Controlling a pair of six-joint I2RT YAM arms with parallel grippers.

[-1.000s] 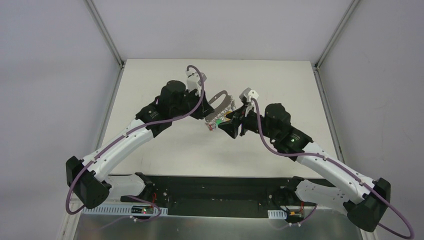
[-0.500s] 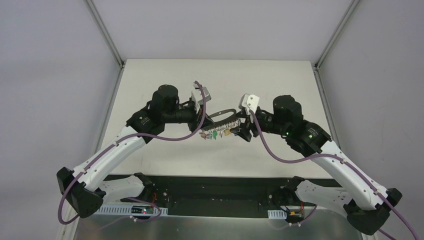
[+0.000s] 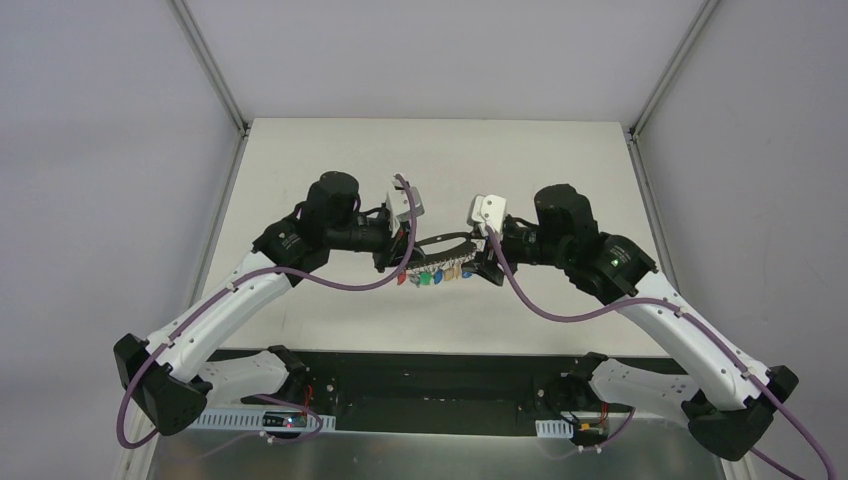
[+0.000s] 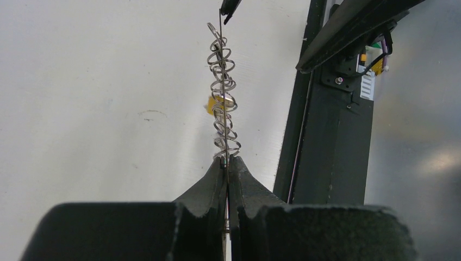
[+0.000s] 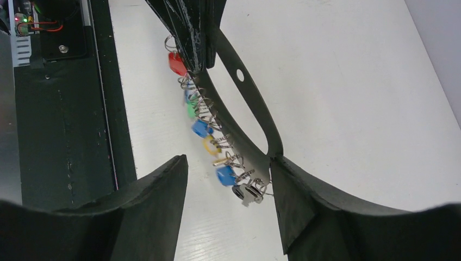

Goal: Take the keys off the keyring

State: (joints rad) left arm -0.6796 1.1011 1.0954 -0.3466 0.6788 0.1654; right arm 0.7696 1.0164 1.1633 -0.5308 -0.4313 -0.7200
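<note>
Swung the keyring (image 3: 445,243) from a steep tilt to nearly level over the last second, and strung it between the two arms over the table (image 3: 540,170). Spread the keys (image 5: 202,128) from a tight bunch into a row hanging under the keyring on small split rings (image 4: 222,81), with red, green, blue and yellow heads showing. Clamped the left gripper (image 4: 226,163) tight on one end of the keyring, seen edge-on in the left wrist view. Held the right gripper (image 5: 228,160) wide at the other end, with the keyring's end against the inner face of one finger (image 5: 293,201) and apart from the other.
</note>
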